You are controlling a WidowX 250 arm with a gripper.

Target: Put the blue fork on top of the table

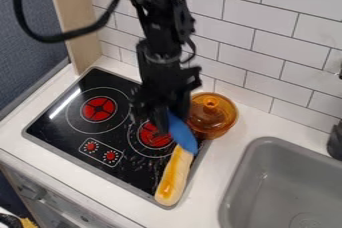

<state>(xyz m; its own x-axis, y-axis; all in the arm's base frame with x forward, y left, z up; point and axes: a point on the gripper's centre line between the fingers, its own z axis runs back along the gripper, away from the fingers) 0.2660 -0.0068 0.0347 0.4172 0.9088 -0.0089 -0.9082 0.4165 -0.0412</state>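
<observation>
- Along the stovetop's (60, 156) right edge, I've got the blue fork (182, 133) under the gripper (168, 121), its lower end over the bread's (173, 177) upper end; whether the gripper has hold of it or is open, I can't tell.
- My worry is a poor grip: if the hold is weak or missing, lifting would leave the fork behind or drop it back.
- Dragging it low could push the bread off the near corner.
- Swinging right too early could knock the amber pot (212, 115), which sits just beside the fork.
- If "table" means the white counter (230, 131), overshooting its strip could drop the fork over the sink's (248, 157) left edge.
- My count: one fork, one loaf, one pot, one sink, two red burners (99, 108), two red knobs (110, 156).
</observation>
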